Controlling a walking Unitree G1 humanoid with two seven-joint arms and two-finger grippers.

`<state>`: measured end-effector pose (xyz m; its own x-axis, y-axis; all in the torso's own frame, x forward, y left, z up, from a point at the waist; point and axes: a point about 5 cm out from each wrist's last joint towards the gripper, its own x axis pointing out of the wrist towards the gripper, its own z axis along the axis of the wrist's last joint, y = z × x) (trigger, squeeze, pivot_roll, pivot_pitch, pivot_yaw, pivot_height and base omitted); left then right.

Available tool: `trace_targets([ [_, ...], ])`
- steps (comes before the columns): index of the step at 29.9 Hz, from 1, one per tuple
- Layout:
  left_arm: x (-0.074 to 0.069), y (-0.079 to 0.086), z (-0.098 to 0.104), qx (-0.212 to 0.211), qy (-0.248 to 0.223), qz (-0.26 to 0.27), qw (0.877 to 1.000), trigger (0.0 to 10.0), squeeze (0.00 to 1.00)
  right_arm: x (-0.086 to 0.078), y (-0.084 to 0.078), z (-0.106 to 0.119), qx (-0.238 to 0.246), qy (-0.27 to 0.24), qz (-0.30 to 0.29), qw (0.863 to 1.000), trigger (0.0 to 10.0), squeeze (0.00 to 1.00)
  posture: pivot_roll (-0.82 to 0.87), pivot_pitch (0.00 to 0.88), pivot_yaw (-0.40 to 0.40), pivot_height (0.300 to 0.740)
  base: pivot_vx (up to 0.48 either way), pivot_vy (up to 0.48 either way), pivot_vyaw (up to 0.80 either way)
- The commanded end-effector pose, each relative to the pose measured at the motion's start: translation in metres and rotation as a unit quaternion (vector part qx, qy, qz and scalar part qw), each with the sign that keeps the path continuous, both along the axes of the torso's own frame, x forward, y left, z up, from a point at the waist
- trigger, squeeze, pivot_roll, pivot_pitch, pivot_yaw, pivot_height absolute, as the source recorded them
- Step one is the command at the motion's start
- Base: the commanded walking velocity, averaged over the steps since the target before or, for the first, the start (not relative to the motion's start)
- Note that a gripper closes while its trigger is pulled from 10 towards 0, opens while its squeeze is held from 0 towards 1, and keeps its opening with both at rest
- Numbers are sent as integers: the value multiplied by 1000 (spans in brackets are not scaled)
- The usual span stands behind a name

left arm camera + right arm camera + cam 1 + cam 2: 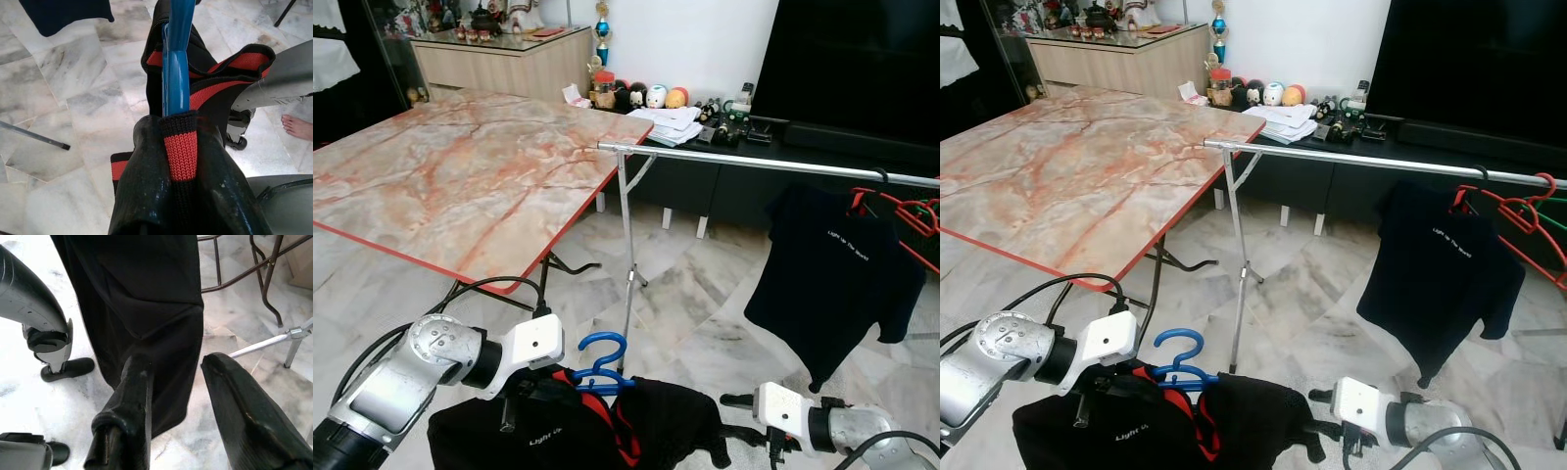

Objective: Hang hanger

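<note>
The blue hanger (602, 364), carrying a black shirt (558, 431) with red trim, is sitting low and near, well below the metal rail (764, 163), so the hanging itself is not yet done. The left gripper (181, 196) is clamping the hanger at the shirt's collar. The right gripper (176, 396) is standing open beside the hanging cloth. Farther right, another black shirt (837, 279) is already hanging on the rail from a black hanger (901, 211).
</note>
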<state>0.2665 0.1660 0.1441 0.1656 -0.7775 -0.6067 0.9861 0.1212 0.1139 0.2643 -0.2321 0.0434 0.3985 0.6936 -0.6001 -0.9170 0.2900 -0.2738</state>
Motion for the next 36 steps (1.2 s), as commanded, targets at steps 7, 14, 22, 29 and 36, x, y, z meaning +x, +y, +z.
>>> trace_targets([
  [7,-2,-2,11,-7,-9,-15,1000,0,0,-3,-9,-7,-19,1,-21,1000,10000,1000,123,0,1,740,0,0,0],
  [14,-4,-4,21,-29,-9,-26,999,0,0,-1,-5,-11,-23,-4,-30,999,10000,1000,129,0,1,740,0,0,0],
  [22,-6,-6,22,-28,-7,-33,999,0,0,2,-1,-12,-33,-17,-25,999,10000,1000,129,0,3,740,0,0,0],
  [29,-7,-8,22,-28,-6,-37,999,0,0,-1,5,-16,-26,-3,-16,1000,10000,949,130,0,4,740,0,0,0],
  [36,-7,-12,22,-31,-6,-42,999,0,0,-3,10,-22,-33,7,-7,999,10000,0,132,0,3,740,0,0,0],
])
